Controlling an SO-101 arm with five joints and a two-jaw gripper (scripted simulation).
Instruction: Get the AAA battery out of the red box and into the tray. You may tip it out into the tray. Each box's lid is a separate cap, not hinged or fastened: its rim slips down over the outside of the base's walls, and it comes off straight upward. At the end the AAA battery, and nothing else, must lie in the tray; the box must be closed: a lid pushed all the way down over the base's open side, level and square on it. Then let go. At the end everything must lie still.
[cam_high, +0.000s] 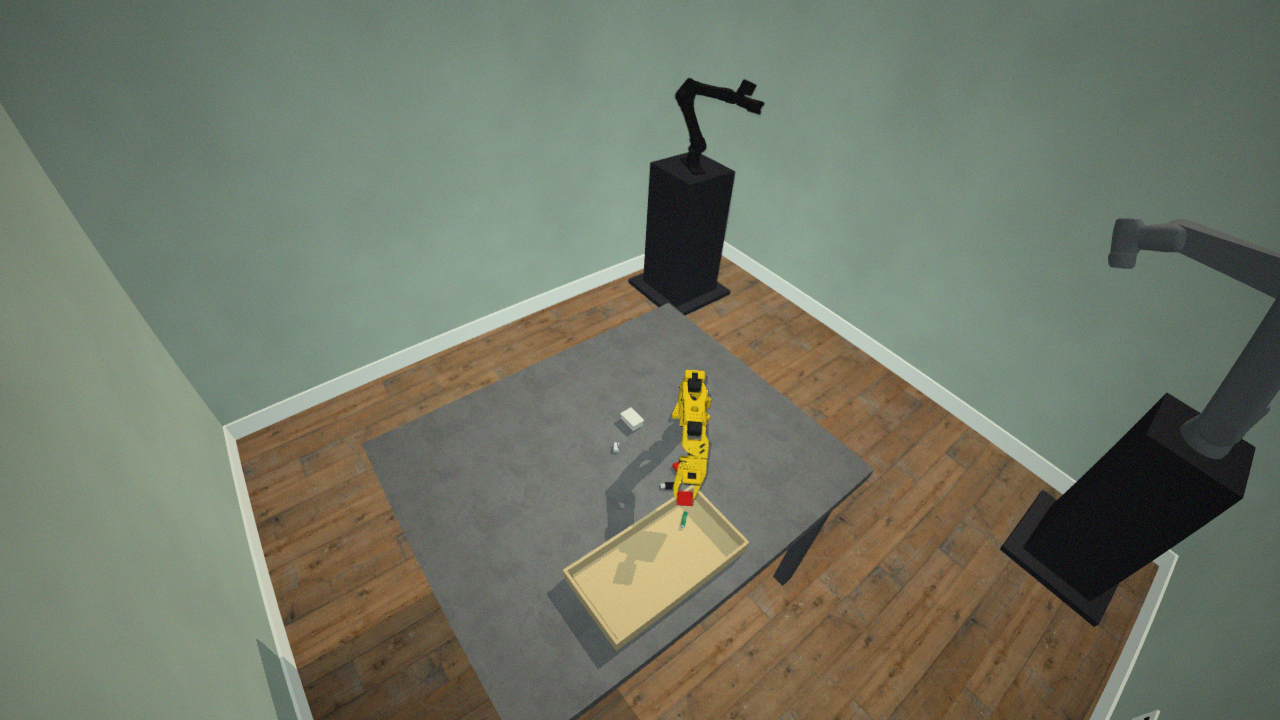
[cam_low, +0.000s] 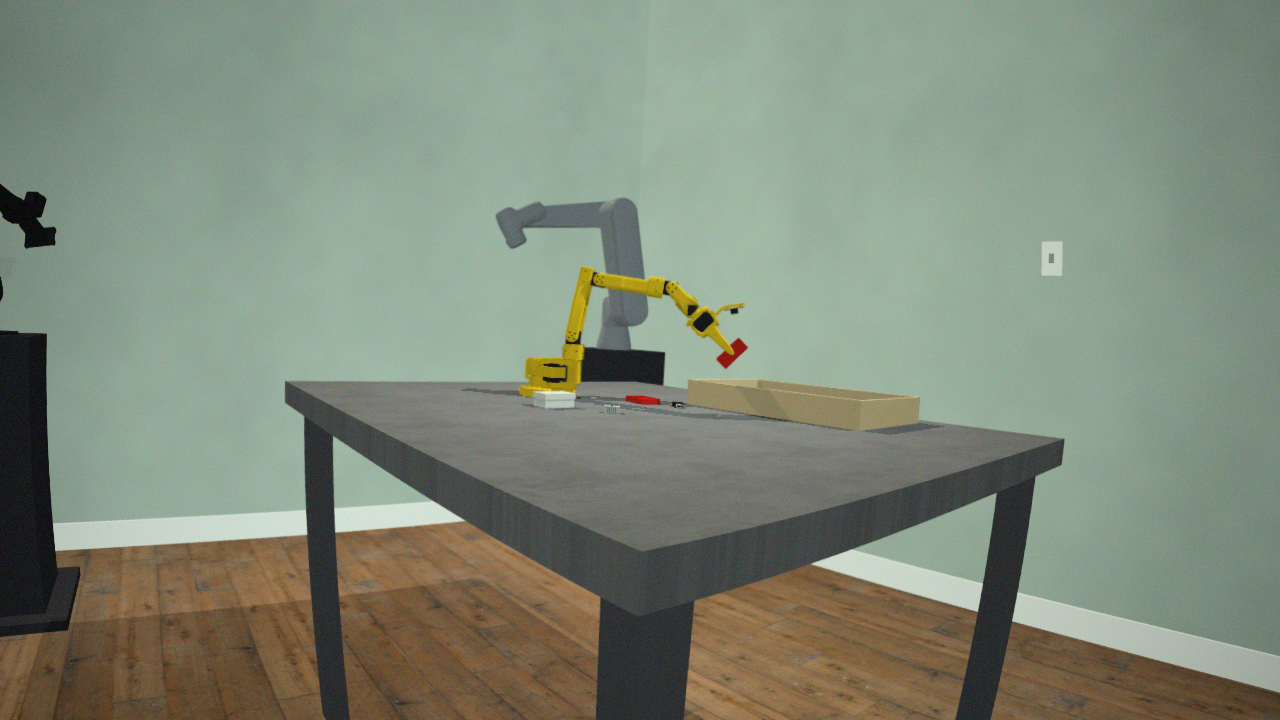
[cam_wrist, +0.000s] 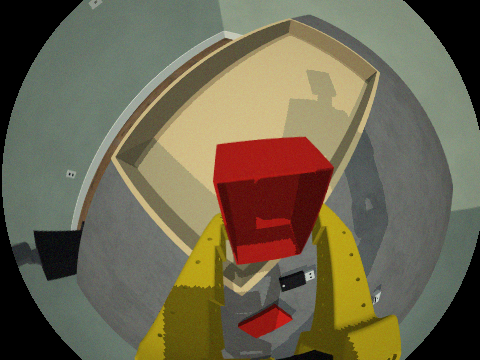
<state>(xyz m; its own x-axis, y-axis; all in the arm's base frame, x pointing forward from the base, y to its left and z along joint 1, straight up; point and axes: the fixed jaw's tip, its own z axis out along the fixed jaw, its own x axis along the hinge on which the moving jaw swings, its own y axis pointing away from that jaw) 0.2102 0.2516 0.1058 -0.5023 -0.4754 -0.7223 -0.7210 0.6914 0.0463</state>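
Observation:
My gripper (cam_low: 723, 356) is shut on the red box base (cam_low: 734, 349), which has no lid on. It holds the base tilted in the air above the tray's corner nearest the arm. In the wrist view the base (cam_wrist: 274, 196) shows its open side, and the inside looks empty. The wooden tray (cam_high: 656, 568) lies on the grey table in front of the arm. A small green AAA battery (cam_high: 682, 519) lies inside the tray, just under the box. The wrist view does not show the battery. The red lid (cam_wrist: 266, 323) lies flat on the table under the arm.
A black USB stick (cam_wrist: 296, 279) lies on the table between the lid and the tray. A closed white box (cam_high: 632, 418) and a small grey part (cam_high: 615, 445) lie left of the arm's base. Two other robot arms stand on black pedestals off the table.

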